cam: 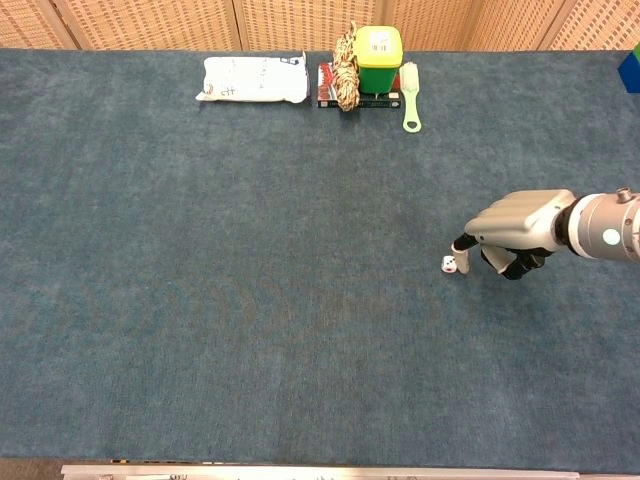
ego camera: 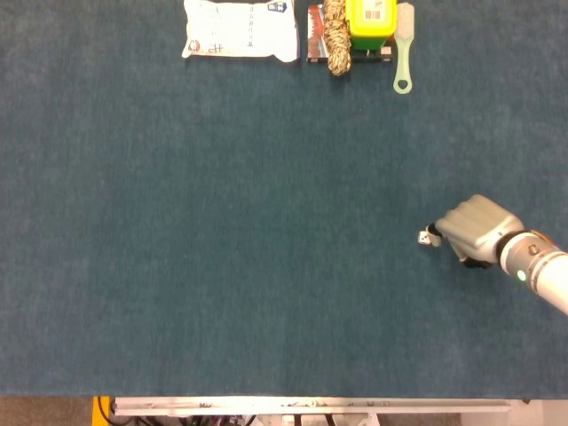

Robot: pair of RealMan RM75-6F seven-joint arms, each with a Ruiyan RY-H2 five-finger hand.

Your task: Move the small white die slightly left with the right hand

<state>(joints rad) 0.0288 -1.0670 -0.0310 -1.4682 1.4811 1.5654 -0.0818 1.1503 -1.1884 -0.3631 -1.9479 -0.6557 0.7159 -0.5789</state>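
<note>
The small white die [ego camera: 425, 237] [cam: 450, 264] lies on the blue table cloth at the right. My right hand [ego camera: 475, 229] [cam: 515, 222] hovers just to its right, palm down with the fingers bent toward the cloth. One fingertip [cam: 463, 261] touches the die's right side. The die sits outside the hand, not pinched between thumb and finger. My left hand does not show in either view.
Along the far edge lie a white packet [cam: 254, 79], a coil of rope [cam: 346, 68] on a book, a green and yellow box [cam: 378, 52] and a pale green brush [cam: 410, 97]. A blue object [cam: 631, 70] sits at the far right edge.
</note>
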